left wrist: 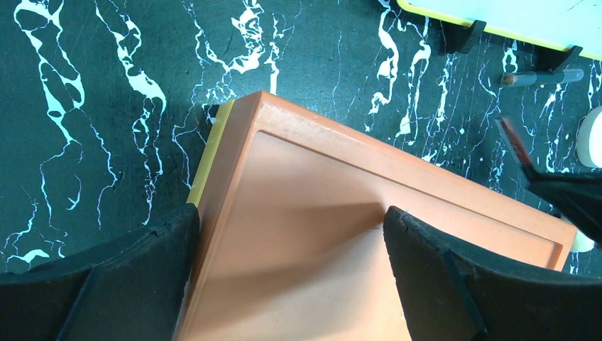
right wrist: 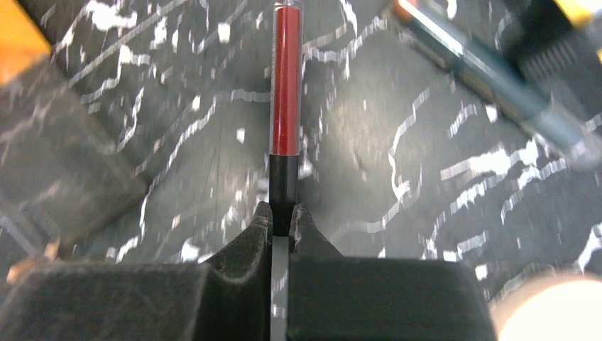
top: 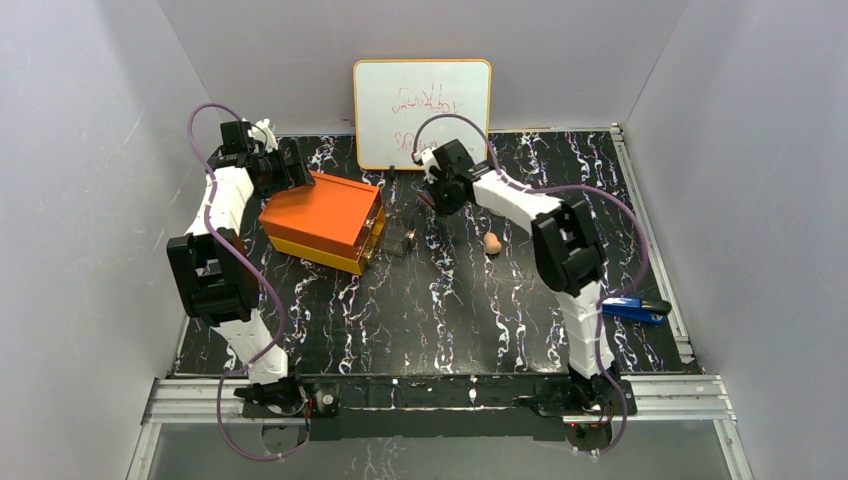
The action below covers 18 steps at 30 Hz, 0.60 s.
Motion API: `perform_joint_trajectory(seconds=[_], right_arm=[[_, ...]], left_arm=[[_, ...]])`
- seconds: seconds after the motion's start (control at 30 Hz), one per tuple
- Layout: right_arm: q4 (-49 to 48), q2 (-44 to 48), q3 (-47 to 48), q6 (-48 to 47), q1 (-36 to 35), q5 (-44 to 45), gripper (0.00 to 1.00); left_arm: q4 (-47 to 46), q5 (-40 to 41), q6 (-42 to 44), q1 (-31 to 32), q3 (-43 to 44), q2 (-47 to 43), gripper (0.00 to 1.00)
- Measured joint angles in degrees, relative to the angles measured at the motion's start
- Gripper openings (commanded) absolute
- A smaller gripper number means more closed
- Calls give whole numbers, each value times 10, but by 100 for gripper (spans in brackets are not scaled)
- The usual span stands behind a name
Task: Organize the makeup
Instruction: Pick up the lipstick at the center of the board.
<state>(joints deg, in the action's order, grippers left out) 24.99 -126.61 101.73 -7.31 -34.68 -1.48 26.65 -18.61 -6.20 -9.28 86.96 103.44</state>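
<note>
**One red, black-capped makeup stick (right wrist: 285, 99) clamped in right gripper (right wrist: 282, 220)**

Two thin sticks show in all. The clear-cased red one is pinched by its black end between closed jaws over the black marbled table (top: 450, 320). One dark pencil-like stick (right wrist: 490, 78) lies nearby. One tan egg-shaped sponge (top: 492, 243) rests to the right. The left gripper (left wrist: 291, 227) hangs wide open over the single orange box (top: 322, 218).

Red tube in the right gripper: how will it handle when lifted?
Probably stiff: the red tube runs straight. Likely light, being thin. The right gripper pinches only its black end, so it may swing or slip; round body, apt to roll if dropped.
</note>
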Motion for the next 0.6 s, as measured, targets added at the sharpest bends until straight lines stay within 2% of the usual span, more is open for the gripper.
perform_joint_trajectory(seconds=[0.3,0.6], right_arm=[[76,181,-7,-15,-5,84,1],[218,181,126,-35,-85,77,1]], left_arm=[[-14,-4,-1,0,-10,-4,96],[-16,-4,-1,0,-12,-6,96]])
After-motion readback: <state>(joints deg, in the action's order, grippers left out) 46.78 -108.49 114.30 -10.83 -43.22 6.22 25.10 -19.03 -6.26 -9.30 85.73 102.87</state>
